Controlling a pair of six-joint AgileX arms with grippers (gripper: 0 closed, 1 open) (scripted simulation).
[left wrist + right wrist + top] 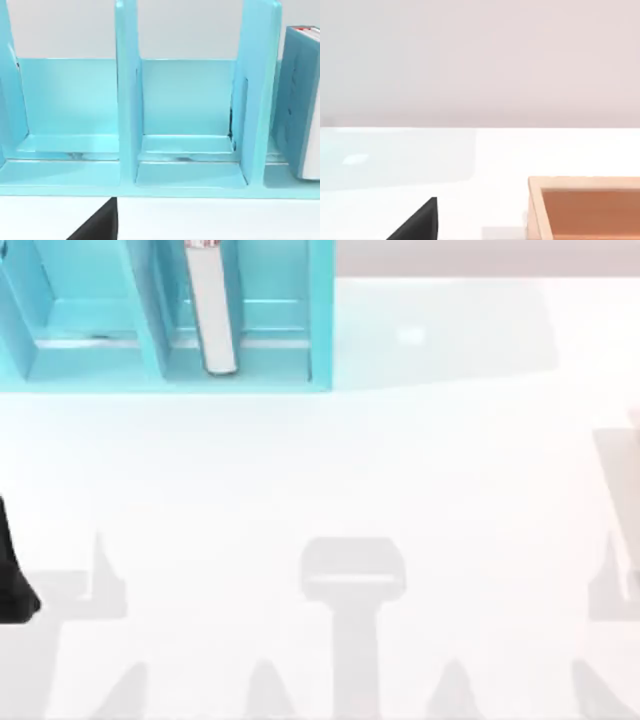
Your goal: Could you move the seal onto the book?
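A large teal-blue shelf unit with upright dividers (150,340) stands at the far left part of the white table (400,470). The book, a thick hardback with a teal-blue cover and white page edges (212,310), stands upright inside the shelf unit, in the rightmost compartment seen from above, close to the divider on that compartment's left side. A small red mark is at its top end.

In the left wrist view the same book (300,100) stands upright past the last divider, and two open compartments of the shelf unit (127,100) are in front of the camera.

The left arm (15,570) is a dark shape at the left edge of the table, well apart from the shelf unit. A black wedge of the left gripper (97,225) is seen over the table, just before the shelf base. If it is wide or narrow, I cannot tell.

In the right wrist view a black wedge of the right gripper (417,225) is over the table, near an orange-tan wooden tray with a pale rim (535,205). Its state I also cannot tell.
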